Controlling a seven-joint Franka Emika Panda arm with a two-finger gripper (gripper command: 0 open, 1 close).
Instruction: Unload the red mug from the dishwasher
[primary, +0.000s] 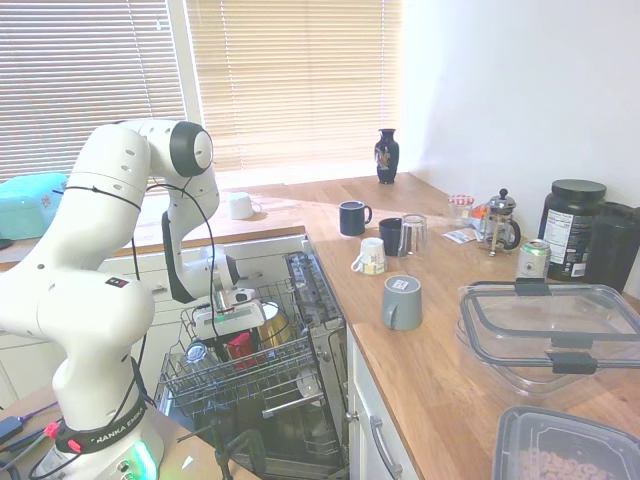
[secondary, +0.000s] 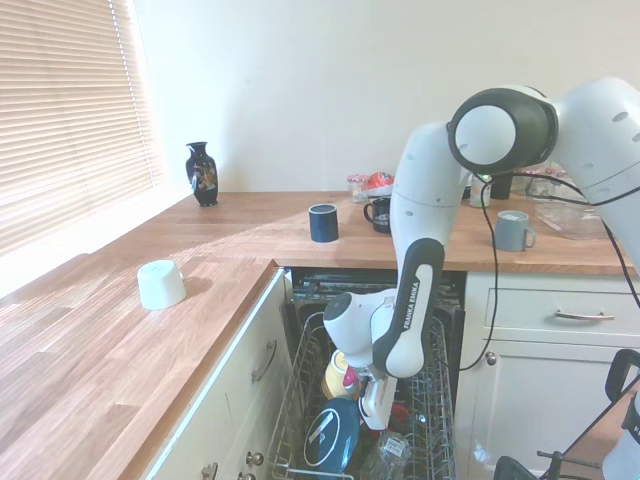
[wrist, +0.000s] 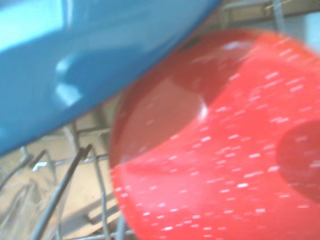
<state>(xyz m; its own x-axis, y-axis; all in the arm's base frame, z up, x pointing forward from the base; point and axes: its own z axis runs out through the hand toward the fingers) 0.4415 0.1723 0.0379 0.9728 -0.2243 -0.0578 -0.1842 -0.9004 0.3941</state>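
1. Reaching down into the open built-in dishwasher (primary: 325, 345) with the white arm, gripper (secondary: 373, 408) hanging low over the grey wire rack (primary: 240, 375).
2. Sitting in that rack, right under the gripper: the small glossy red ceramic mug (primary: 240, 347), only a sliver of red peeking out in both exterior views.
3. Filling most of the wrist view, that same red mug (wrist: 220, 150), blurred and speckled with bright glints, wire tines showing beside it.
4. Crowding in against the mug from one side, a round blue plate (secondary: 331, 435) standing on edge in the rack, seen as a big blue curve in the wrist view.
5. Gleaming just beside the gripper, a shiny gold metallic cup (secondary: 341, 377) in the same rack.
6. Jaws: impossible to tell whether apart or clamped, with the fingertips lost among rack and dishes in both exterior views.
7. Waiting up on the wooden tabletop (primary: 420, 350): a dark navy mug (primary: 351, 217), a grey upturned mug (primary: 402, 302), a white cup standing upside down and a dark blue vase (primary: 387, 155) by the window.
8. Resting further along the tabletop near the corner, a white mug turned upside down (secondary: 161, 284), well apart from the dishwasher.
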